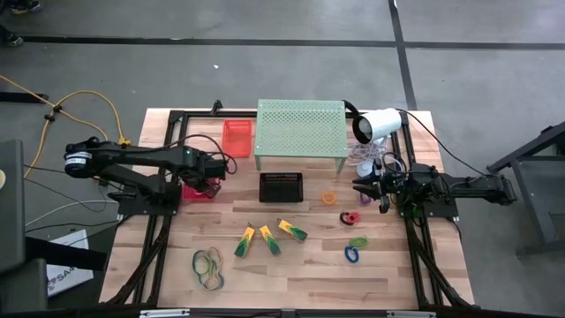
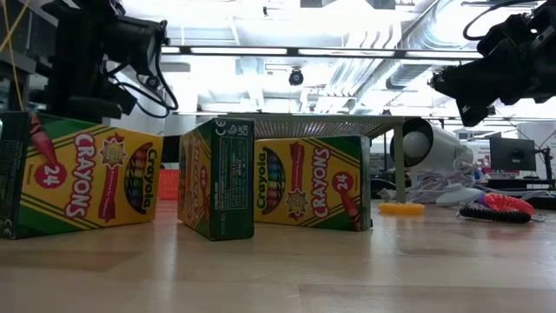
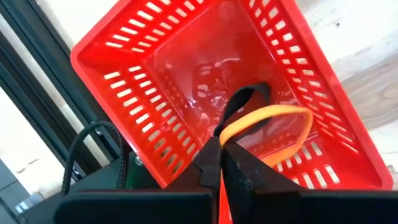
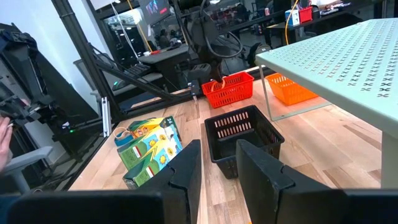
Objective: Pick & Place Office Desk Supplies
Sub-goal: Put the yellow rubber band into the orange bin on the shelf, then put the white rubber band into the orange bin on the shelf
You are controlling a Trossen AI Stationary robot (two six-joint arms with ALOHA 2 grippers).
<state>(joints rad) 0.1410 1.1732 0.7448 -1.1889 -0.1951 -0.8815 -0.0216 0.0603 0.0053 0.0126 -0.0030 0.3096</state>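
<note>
Tan rubber band (image 3: 273, 127) hangs pinched in the closed left gripper (image 3: 222, 149), directly above the red basket (image 3: 155, 81), centre frame.

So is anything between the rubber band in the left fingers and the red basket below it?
Nothing visible. The left gripper is shut on a tan rubber band, hanging right over the open red basket. The basket's floor below has a dark band on it.

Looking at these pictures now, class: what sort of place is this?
Probably a robotics lab or workshop: a wooden table on a concrete floor, exposed ceiling ducts, and desks with monitors behind.
</note>
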